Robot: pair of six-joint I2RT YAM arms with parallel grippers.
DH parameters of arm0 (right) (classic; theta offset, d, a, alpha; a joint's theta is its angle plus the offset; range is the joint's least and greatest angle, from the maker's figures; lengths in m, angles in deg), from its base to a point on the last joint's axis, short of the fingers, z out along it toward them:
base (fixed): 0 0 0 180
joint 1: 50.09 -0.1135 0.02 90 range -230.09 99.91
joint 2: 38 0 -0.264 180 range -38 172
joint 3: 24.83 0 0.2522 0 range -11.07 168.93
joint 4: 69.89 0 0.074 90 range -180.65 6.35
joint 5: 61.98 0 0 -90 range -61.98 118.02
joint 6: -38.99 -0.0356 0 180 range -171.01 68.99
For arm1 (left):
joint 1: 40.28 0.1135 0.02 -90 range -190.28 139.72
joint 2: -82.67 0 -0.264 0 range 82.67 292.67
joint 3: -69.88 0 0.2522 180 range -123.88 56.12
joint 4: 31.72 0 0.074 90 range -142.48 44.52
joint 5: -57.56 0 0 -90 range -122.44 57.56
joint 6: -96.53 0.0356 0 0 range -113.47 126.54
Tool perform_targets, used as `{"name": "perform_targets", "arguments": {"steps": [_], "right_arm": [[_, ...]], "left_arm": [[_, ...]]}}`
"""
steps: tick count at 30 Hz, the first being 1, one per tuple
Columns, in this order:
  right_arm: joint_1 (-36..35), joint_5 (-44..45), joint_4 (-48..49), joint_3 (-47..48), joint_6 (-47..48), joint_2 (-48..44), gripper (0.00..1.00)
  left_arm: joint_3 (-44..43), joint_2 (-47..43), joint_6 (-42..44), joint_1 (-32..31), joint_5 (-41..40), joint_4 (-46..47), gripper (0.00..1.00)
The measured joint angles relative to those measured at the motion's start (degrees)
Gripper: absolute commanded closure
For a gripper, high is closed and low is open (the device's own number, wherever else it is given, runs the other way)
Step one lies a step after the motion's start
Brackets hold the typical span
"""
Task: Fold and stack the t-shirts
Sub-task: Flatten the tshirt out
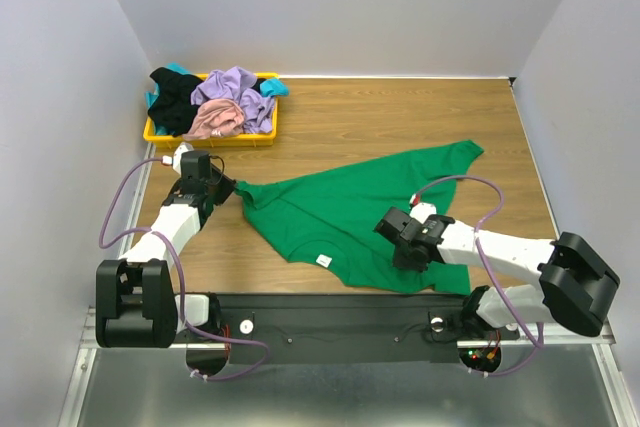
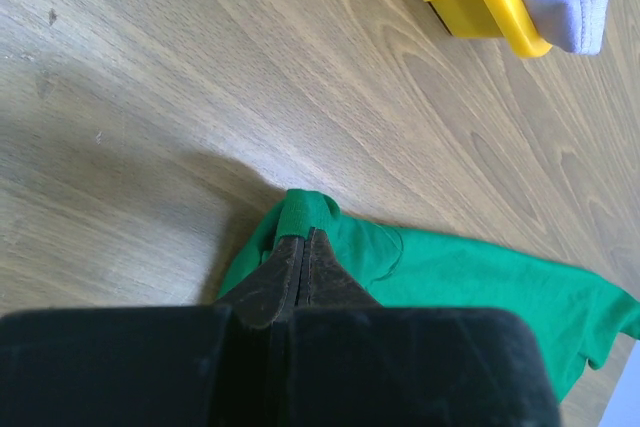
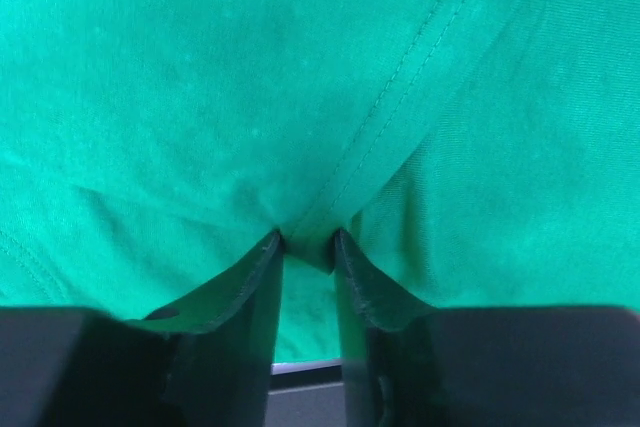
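Quick count first: 1 green t-shirt (image 1: 370, 207) is out on the wooden table (image 1: 400, 117), and 4 more tees sit bunched in the 1 yellow tray (image 1: 212, 140): 1 lavender (image 1: 235, 87), 1 dusty pink (image 1: 215, 122), 1 black (image 1: 175, 102) and 1 teal (image 1: 272, 88), though that heap is so crumpled there could be another one buried that I can't see. There are 2 arms and 2 claws. The left claw (image 2: 303, 237) is clamped tight on a small hemmed corner of the green tee, with its fingers pressed together and a nub of cloth poking out just past the tips. The rest of the shirt spreads away from that claw toward the other one. The tray sits ahead of the left claw and off to its right, well apart from it, with a bit of lavender cloth spilling over the rim. The right claw (image 3: 308, 239) is sitting right on top of the green tee and pinching a raised fold between its fingers, with a stitched seam running up from the pinch. As for writing, the only tag is 1 small white neck label (image 1: 323, 261) lying between the 2 claws, nearer the right one, and it's too tiny to read anything on it.
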State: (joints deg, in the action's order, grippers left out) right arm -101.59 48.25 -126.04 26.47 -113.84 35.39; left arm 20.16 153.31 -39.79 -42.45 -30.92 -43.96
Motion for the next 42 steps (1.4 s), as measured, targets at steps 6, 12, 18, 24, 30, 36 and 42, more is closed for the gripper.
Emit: {"name": "perform_targets", "arguments": {"steps": [6,12,18,24,30,36,42], "right_arm": [[0.0,0.7,0.1,0.0,-0.1,-0.1,0.92],[0.0,2.0,0.2,0.2,0.0,-1.3,1.0],[0.0,6.3,-0.1,1.7,0.7,-1.6,1.0],[3.5,15.6,-1.1,12.8,6.4,-5.8,1.0],[11.0,26.1,-1.4,28.9,15.4,-12.0,1.0],[11.3,32.4,-0.9,47.8,26.3,-15.2,1.0],[11.3,31.2,-1.3,63.3,35.5,-18.9,1.0]], "left_arm": [[0.0,-0.2,0.1,0.0,-0.1,0.0,1.0],[0.0,-2.0,0.4,-0.1,-0.1,0.0,1.0],[0.0,-3.5,0.6,-0.1,-0.1,-0.1,1.0],[-1.2,-8.0,0.8,-0.9,-0.1,-2.9,1.0],[-9.7,-17.7,0.8,-2.6,-2.0,-8.4,1.0],[-24.8,-24.7,1.0,-2.6,-4.0,-12.2,1.0],[-38.4,-28.7,1.6,-2.8,-3.8,-16.6,1.0]]}}
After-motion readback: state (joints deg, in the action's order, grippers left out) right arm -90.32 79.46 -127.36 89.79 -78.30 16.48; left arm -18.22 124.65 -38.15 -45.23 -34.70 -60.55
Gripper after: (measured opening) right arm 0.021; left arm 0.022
